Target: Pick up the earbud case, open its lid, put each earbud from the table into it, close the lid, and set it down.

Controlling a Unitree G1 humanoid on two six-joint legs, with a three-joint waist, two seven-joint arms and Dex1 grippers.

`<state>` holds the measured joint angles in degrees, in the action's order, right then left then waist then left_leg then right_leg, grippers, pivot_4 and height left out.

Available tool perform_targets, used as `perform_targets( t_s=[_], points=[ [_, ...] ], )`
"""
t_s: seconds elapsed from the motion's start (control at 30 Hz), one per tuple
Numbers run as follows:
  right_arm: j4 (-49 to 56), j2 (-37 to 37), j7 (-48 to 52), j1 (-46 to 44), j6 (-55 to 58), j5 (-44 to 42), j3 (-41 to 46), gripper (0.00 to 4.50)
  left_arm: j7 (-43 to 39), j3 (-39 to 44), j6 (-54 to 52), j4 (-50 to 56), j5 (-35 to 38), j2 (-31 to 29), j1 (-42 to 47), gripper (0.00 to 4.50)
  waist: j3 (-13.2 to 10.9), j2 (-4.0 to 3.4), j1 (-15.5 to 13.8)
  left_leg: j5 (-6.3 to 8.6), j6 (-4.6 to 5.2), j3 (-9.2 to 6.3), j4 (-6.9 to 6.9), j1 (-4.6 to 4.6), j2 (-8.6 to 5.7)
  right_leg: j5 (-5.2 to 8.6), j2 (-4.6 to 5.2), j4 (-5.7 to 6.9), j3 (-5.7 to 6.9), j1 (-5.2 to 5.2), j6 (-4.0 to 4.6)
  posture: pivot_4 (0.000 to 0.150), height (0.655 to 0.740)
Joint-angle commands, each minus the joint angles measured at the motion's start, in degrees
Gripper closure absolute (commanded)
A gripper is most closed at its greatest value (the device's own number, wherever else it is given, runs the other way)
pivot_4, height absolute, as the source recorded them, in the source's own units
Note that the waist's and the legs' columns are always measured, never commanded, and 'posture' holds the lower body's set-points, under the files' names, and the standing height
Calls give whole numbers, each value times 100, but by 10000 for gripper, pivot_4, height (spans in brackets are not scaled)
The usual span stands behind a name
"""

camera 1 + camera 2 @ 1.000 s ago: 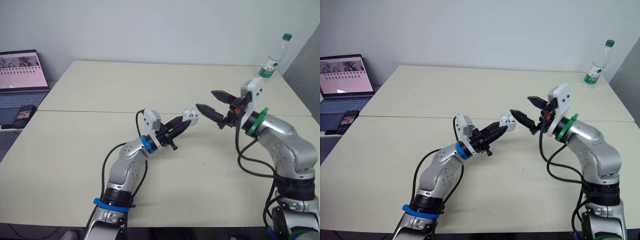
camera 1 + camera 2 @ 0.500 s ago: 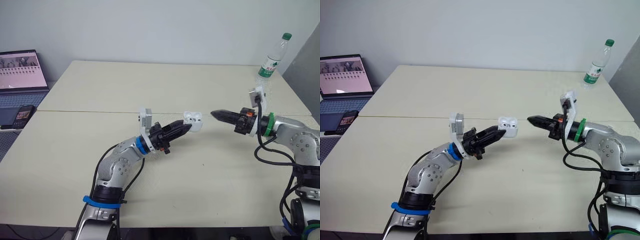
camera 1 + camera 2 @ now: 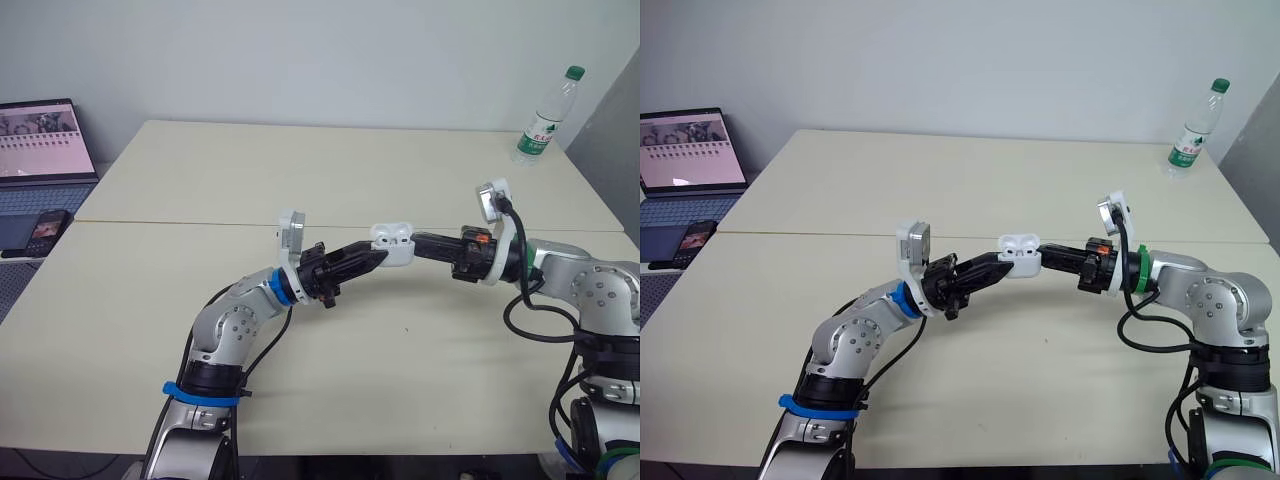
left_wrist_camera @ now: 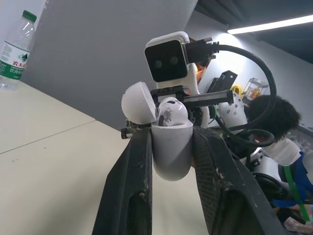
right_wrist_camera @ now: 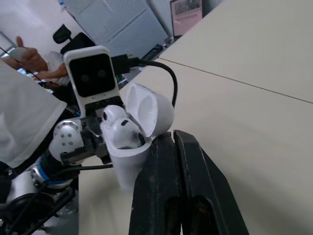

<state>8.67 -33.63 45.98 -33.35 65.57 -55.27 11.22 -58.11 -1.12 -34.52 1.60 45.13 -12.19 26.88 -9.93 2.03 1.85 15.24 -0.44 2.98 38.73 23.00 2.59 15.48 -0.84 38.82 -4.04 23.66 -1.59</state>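
My left gripper is shut on the white earbud case and holds it upright above the middle of the table. The lid stands open, and white earbuds sit in the case. In the left wrist view the case is clamped between the two black fingers, with an earbud showing at its mouth. My right gripper is shut. Its tips reach in from the right and meet the side of the case just below the lid.
A water bottle stands at the table's far right corner. A laptop and a phone lie off the table's left side. A person's hand and white sleeve show beyond my left arm.
My right gripper has shut, levelled out and moved left up to the case. My left arm has turned the case upright and carried it a little to the right.
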Motion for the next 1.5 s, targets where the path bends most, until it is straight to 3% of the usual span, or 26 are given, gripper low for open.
perform_targets(
  t_s=[0.03,0.23,0.5,0.87,1.5],
  points=[
    [246,-41,82,-147,-11,-456,345,44522,26,32,-56,19,66,21,82,36648,0,0,0,0,0,0,0,0,0,0,0,0,0,0,0,1500,7362],
    [260,-160,144,-84,-92,-562,396,44522,29,50,-100,-57,26,28,92,36648,0,0,1,0,0,0,0,0,1,0,0,0,0,0,0,1500,7362],
    [30,-228,-121,-45,-340,-94,139,44522,-43,30,-131,-38,45,25,106,36648,0,0,0,0,0,1,-1,0,1,1,0,-2,-1,2,-1,1500,7362],
    [-499,-425,211,-187,-422,-10,231,44522,-502,-27,-572,58,189,-319,117,36648,-1,-1,0,0,0,6,-2,5,1,0,0,-1,0,10,0,1500,7362],
    [427,-776,823,155,168,-197,-413,44522,-1640,-461,-874,-199,-23,-871,434,36648,-2,-1,-1,0,0,7,-3,16,1,2,1,-1,2,24,-2,1500,7362]
  ],
)
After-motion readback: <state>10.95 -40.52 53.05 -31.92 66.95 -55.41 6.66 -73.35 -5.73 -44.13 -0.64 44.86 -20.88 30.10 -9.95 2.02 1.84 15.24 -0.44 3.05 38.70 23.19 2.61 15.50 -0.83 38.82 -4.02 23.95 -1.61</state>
